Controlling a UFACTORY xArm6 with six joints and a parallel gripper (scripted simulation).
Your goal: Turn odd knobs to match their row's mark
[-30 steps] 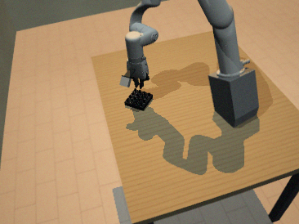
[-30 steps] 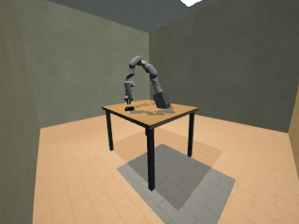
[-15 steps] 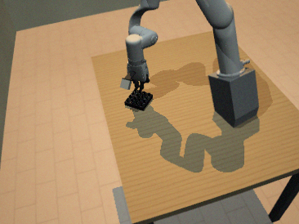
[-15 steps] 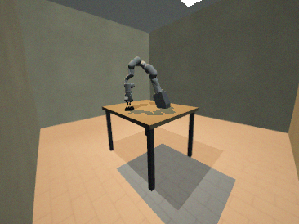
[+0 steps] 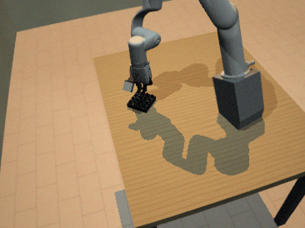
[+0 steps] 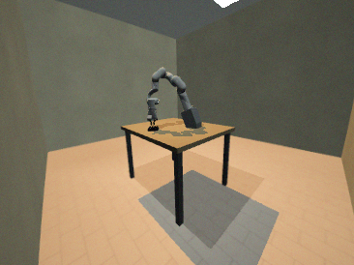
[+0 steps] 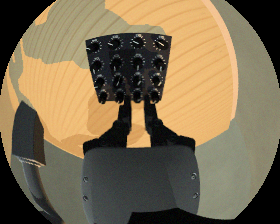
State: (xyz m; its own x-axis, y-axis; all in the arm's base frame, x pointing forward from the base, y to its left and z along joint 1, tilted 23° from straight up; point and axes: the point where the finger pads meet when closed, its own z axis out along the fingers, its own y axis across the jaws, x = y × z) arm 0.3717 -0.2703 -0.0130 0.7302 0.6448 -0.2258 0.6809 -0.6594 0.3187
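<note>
The black knob box point(image 5: 136, 107) point(image 6: 153, 129) point(image 7: 126, 53) stands flat on the table, with four rows of four knobs on top. In the wrist view, white lines on the far row's knobs slant to the left or right; several lines in the second row point toward the gripper. In the third row, the second knob point(image 7: 118, 80) has a slanted line. Printed names are too small to read. My gripper point(image 5: 142, 91) point(image 6: 153, 124) point(image 7: 137, 102) points down with its fingers a little apart, empty, close to the nearest row's third knob point(image 7: 137, 95). Whether the tips touch anything is unclear.
The wooden table point(image 5: 167, 129) point(image 6: 176, 142) carries the arm's dark base block point(image 5: 238, 97) point(image 6: 191, 118) point(image 7: 27, 131), well to one side of the box. The box is near one table edge. Arm shadows lie across the table top.
</note>
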